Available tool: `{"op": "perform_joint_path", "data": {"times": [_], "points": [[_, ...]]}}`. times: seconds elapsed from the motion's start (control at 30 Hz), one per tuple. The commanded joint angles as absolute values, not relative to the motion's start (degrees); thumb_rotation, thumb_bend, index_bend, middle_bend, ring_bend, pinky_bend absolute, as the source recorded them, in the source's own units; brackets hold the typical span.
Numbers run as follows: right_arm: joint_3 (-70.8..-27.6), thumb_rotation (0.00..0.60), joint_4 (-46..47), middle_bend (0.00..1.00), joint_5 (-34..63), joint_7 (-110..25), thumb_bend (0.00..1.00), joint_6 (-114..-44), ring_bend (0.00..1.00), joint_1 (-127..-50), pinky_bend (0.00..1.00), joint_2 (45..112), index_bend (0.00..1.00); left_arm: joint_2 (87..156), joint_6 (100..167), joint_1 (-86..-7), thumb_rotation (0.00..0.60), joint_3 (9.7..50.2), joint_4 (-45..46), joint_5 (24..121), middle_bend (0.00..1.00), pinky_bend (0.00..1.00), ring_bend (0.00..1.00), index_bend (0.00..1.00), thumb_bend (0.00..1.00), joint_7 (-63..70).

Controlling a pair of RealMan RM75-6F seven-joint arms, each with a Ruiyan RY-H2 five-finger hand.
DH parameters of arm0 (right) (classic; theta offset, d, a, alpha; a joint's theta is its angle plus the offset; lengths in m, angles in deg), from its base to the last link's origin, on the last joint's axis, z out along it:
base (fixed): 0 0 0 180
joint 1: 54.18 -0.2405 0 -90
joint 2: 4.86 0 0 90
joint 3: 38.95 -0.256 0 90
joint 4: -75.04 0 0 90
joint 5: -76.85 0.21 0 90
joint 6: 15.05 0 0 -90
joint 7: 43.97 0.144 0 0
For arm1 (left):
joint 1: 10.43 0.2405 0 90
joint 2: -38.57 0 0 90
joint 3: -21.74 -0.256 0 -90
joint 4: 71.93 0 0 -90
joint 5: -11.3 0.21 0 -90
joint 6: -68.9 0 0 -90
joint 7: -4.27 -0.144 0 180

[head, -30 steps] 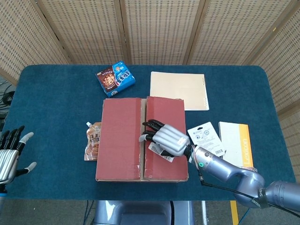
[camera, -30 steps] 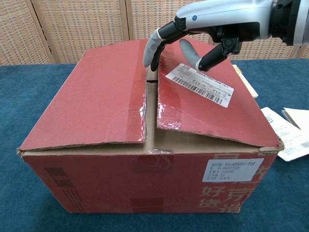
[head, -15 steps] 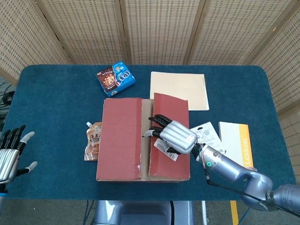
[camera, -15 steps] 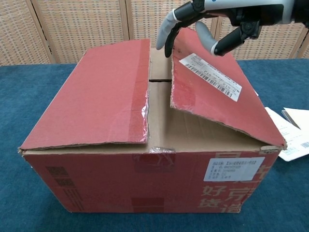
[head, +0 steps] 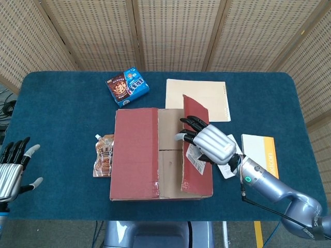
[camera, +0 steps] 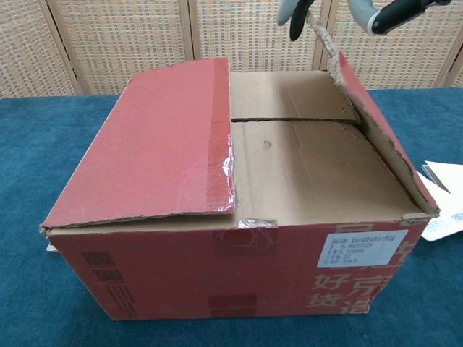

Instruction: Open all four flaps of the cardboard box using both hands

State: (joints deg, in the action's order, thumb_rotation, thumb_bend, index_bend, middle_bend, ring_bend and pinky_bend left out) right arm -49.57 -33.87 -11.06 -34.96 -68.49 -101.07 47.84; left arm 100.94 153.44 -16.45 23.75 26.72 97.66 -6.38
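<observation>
The cardboard box [head: 160,154] was set near the middle of the blue surface [head: 62,103]. Its right flap [head: 195,147] was raised nearly upright, gripped along its top edge by the right robot hand [head: 206,143], fingers hooked over the inner side. The left flap [camera: 155,148] was lying closed, and the two inner flaps [camera: 304,163] were seen flat beneath. The left robot hand [head: 11,169] was held open, fingers spread, at the surface's left edge, holding nothing.
</observation>
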Motion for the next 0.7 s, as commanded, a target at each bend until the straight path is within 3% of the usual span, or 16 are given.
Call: {"op": "perform_joint_path", "data": {"times": [0.03, 0.7], "points": [[-49.87, 0.600, -34.08, 0.46, -10.88, -34.52, 0.98, -69.43, 0.05, -100.27, 0.05, 46.62, 0.25, 100.95, 153.35, -16.59, 0.600, 23.82, 26.77, 97.74, 0.00, 0.00, 0.02, 0.14, 0.17, -6.37], [-50.30, 0.600, -32.64, 0.45, -7.94, -33.25, 0.98, -74.72, 0.05, -93.61, 0.05, 38.56, 0.25, 101.00, 152.78, -17.08, 0.600, 23.98, 26.79, 97.41, 0.00, 0.00, 0.02, 0.14, 0.17, -6.91]]}}
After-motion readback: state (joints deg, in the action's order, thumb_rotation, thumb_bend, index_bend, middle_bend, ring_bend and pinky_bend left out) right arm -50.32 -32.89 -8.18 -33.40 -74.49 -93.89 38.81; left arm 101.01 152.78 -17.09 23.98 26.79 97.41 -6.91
